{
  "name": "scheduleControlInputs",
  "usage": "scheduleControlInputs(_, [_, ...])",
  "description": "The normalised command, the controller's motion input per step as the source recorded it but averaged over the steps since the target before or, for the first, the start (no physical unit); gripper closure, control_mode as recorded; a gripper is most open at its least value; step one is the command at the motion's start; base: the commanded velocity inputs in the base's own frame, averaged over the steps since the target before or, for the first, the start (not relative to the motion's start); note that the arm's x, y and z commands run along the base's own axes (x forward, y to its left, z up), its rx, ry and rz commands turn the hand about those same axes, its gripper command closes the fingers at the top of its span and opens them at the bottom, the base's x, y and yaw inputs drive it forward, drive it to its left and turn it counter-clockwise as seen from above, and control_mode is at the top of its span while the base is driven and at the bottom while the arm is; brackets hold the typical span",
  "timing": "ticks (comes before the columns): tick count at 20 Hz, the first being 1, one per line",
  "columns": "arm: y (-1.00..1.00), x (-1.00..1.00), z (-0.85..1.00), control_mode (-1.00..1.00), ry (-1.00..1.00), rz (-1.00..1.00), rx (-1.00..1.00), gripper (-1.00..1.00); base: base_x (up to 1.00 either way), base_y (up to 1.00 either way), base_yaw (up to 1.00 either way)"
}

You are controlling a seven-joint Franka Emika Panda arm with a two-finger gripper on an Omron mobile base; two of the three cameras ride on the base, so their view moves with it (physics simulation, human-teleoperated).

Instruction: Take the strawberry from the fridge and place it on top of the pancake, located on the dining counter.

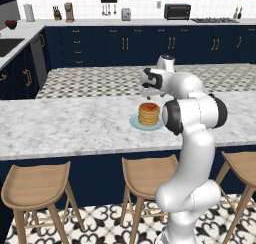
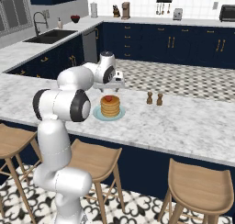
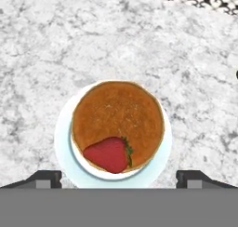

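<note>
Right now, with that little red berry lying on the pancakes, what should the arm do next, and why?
Probably lift straight up and away. The small red strawberry lies on the golden-brown pancake stack, near its edge, and the gripper stands open above it with the tips wide apart, so any sideways move could knock it off.

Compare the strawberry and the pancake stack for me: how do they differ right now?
The strawberry is bright red; the pancake is golden-brown. The strawberry is small and tapered with a green leafy end, while the pancake is a wide, round, flat stack. The strawberry lies on its side on top, near the pancake's edge rather than at its centre; the pancake sits directly on the pale blue plate. Both rest free of the gripper on the dining counter.
</note>
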Motion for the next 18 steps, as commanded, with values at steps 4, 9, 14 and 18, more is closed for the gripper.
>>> scheduleControlInputs(4, [-0.41, -0.51, 0.01, -1.0, 0.0, 0.0, 0.02, -1.0, 0.0, 0.0, 0.0])
scheduleControlInputs(9, [-0.28, -0.39, 0.0, -1.0, 0.0, 0.0, 0.0, -1.0, 0.0, 0.0, 0.0])
scheduleControlInputs(14, [-0.17, -0.33, -0.08, -1.0, 0.0, 0.0, 0.0, -1.0, 0.0, 0.0, 0.0])
scheduleControlInputs(18, [-0.06, -0.19, -0.17, -1.0, 0.0, 0.0, 0.0, -1.0, 0.0, 0.0, 0.0])
